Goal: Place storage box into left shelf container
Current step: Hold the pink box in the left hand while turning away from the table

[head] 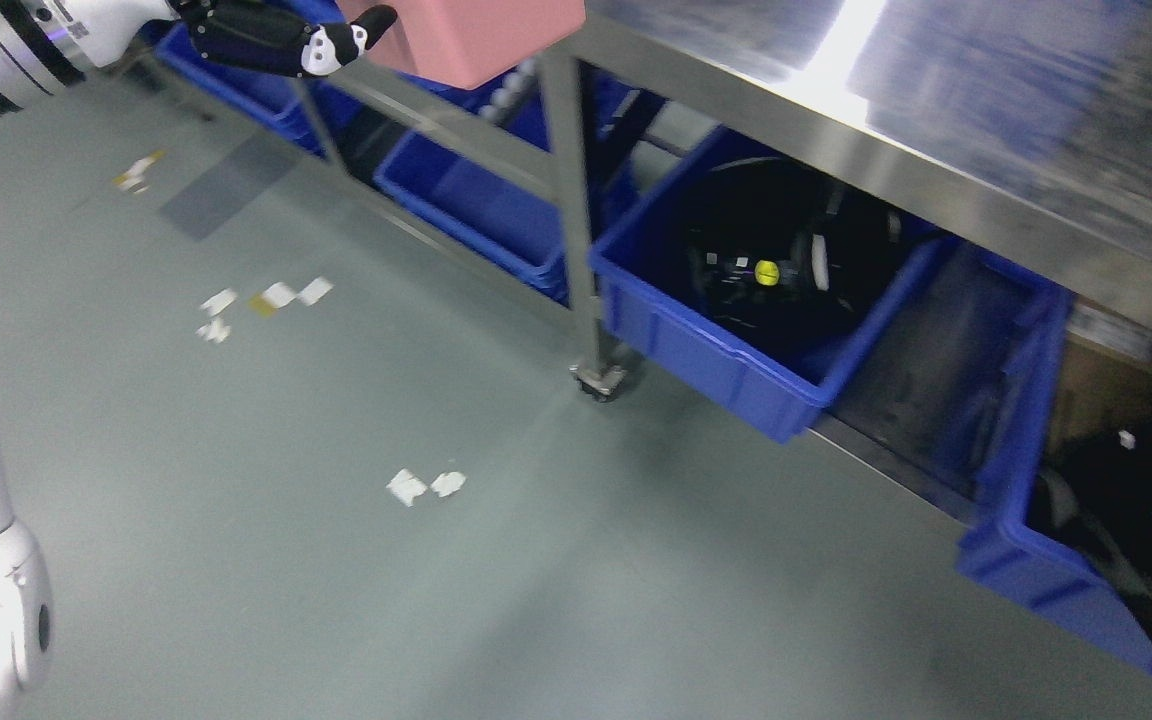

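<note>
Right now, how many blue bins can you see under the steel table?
4 at least. One at far left behind the left hand, one left of the table leg, one holding black gear right of it, one at the right edge. More may hide behind the pink box.

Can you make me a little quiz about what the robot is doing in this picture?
1. What colour is the storage box in the left hand?
2. True or false: the storage box already sits inside a blue bin.
3. What is in the blue bin next to the table leg? A) black gear with a yellow dot B) apples C) nothing

Key: 1. pink; 2. false, it is up at the steel tabletop; 3. A
</note>
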